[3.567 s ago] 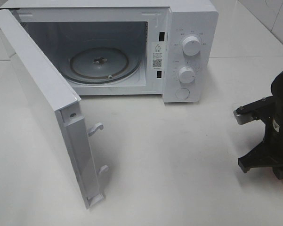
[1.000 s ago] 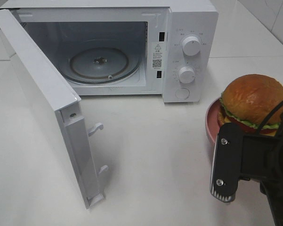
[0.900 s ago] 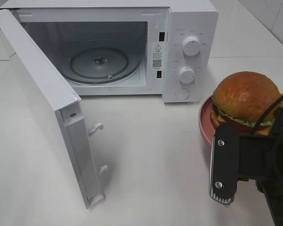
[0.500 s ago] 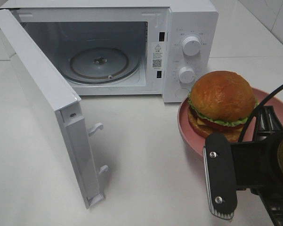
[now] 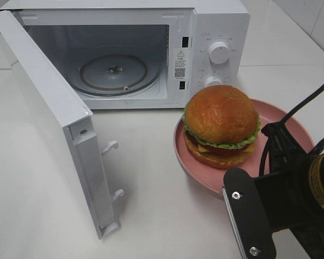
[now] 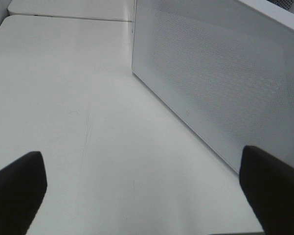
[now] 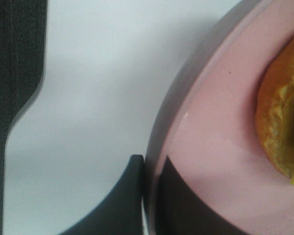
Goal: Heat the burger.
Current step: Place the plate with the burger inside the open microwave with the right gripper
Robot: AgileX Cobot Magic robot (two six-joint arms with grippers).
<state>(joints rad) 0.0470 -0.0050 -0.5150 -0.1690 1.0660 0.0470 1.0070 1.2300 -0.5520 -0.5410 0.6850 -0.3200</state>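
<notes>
R gripper (image 7: 151, 196) clamped on pink plate (image 5: 186, 162) rim, burger (image 5: 221, 121) on it; microwave turntable (image 5: 113, 73) lies far-left of burger. L gripper (image 6: 147, 191) apart, idle.

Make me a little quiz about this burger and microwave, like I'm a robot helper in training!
1. True or false: the microwave has its door shut.
2. What is the burger sitting on? A) a pink plate B) the turntable C) the bare table
3. Fill in: the right gripper is pinching the plate's ____.

Key: 1 false; 2 A; 3 rim.
</notes>
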